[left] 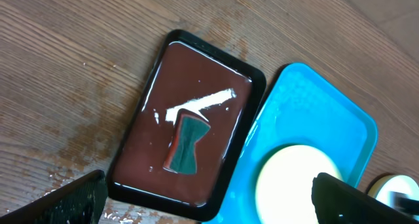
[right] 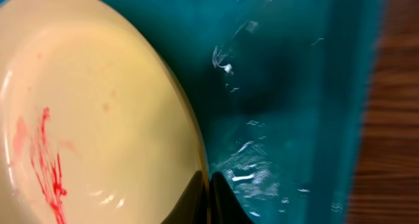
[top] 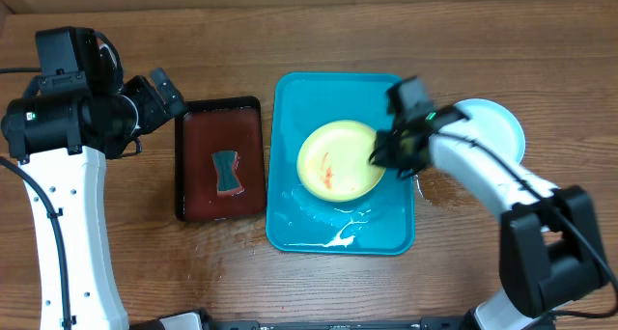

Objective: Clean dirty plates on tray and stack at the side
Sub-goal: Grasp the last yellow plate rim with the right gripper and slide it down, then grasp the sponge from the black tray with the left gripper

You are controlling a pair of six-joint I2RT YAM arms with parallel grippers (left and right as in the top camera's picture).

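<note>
A yellow-green rimmed plate point(top: 338, 159) with a red smear lies in the turquoise tray point(top: 299, 224). My right gripper point(top: 379, 154) is shut on the plate's right rim; in the right wrist view the two fingers point(right: 208, 201) pinch the rim of the plate point(right: 98, 112) above the wet tray floor point(right: 288, 106). A light blue rimmed plate point(top: 497, 127) lies on the table right of the tray, partly under my right arm. My left gripper point(top: 159, 94) is open and empty above the table, left of the black tray. A third plate is not in view.
A black tray point(top: 188, 166) with a brown-red inside stands left of the turquoise tray and holds a teal sponge point(top: 227, 171). In the left wrist view the sponge point(left: 186, 144) lies in liquid. Water glints in the turquoise tray's front.
</note>
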